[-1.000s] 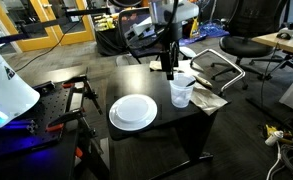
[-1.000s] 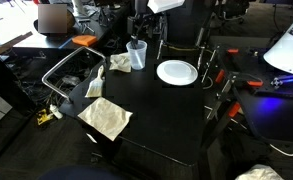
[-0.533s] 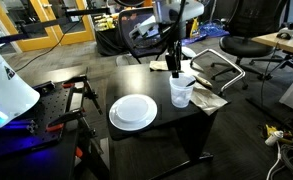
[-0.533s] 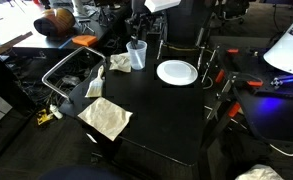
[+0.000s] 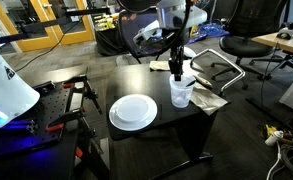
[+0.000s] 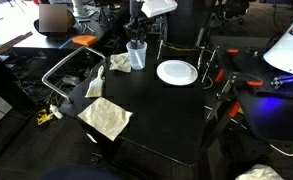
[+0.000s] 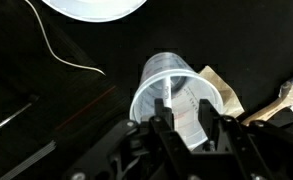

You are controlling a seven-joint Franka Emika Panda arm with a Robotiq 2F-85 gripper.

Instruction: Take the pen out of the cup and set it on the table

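Observation:
The translucent cup (image 5: 182, 92) stands upright on the black table (image 5: 156, 135), next to a white plate. The same cup (image 6: 137, 56) shows near the table's far edge. From above, the cup (image 7: 156, 80) shows in the lower middle of the wrist view, and a slim pen (image 7: 167, 100) leans inside it, catching light. My gripper (image 7: 186, 122) hovers at the cup's mouth, jaws part-way in with a gap wider than the pen; one finger (image 7: 164, 125) is right beside the pen. Both exterior views show the gripper (image 5: 176, 70) (image 6: 136, 38) just over the cup's rim.
A round white plate (image 5: 133, 111) (image 6: 176, 71) lies beside the cup. Crumpled paper napkins sit on the table, one (image 6: 106, 118) near a corner and another (image 6: 119, 63) by the cup. A thin cable (image 7: 61, 55) lies on the floor. Office chairs (image 5: 241, 47) stand around.
The gripper has come down and sideways onto the cup's mouth, and its jaws have narrowed from wide open. Cup and plate have not moved.

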